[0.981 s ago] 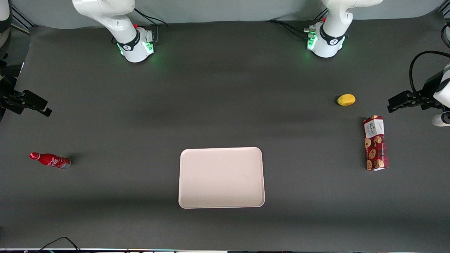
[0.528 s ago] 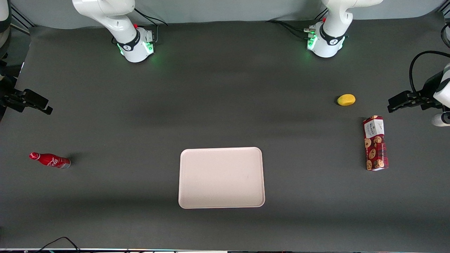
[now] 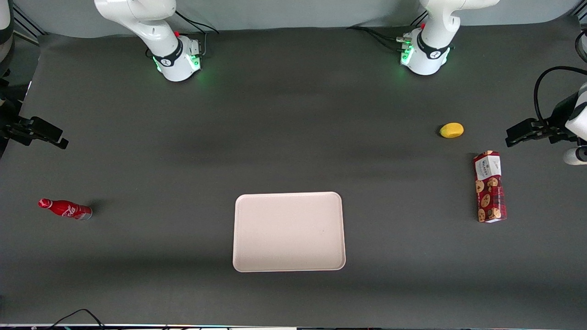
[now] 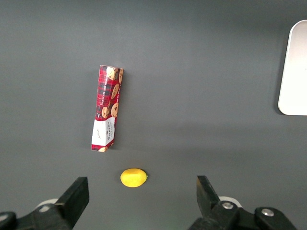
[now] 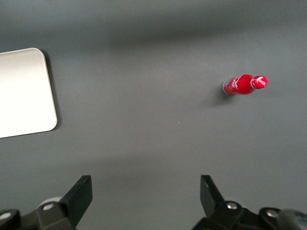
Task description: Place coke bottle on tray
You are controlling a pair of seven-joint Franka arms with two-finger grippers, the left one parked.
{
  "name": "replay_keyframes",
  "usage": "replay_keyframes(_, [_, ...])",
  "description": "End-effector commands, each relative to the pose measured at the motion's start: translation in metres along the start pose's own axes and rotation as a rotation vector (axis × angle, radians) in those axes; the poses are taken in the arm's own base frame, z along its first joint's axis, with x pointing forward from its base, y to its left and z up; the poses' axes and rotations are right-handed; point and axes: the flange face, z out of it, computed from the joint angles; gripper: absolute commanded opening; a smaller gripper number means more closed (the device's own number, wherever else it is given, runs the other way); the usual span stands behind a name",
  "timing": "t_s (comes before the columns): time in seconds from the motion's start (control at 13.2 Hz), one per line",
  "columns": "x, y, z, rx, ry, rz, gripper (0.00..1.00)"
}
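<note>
The coke bottle (image 3: 64, 209) is small and red with white lettering, a red cap and a silvery base. It sits on the dark table toward the working arm's end, and also shows in the right wrist view (image 5: 243, 84). The cream-white tray (image 3: 289, 231) lies in the middle of the table, near the front camera, with nothing on it; one end shows in the right wrist view (image 5: 24, 91). My right gripper (image 3: 52, 136) hangs above the table, farther from the front camera than the bottle and apart from it. In the right wrist view the gripper (image 5: 146, 184) is open and empty.
A red cookie box (image 3: 490, 187) lies flat toward the parked arm's end, with a small yellow fruit (image 3: 451, 130) beside it, farther from the front camera. Both show in the left wrist view, the box (image 4: 106, 115) and the fruit (image 4: 133, 177).
My right gripper has shifted very slightly. The bottle, the tray and the other things have not moved.
</note>
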Motion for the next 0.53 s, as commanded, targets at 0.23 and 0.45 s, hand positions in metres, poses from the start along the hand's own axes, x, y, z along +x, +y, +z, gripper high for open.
replay_keyframes(0.23, [-0.007,0.033,0.03,-0.116,-0.037,-0.018,1.0])
replay_keyframes(0.45, [-0.004,0.115,0.065,-0.087,0.014,-0.189,1.0])
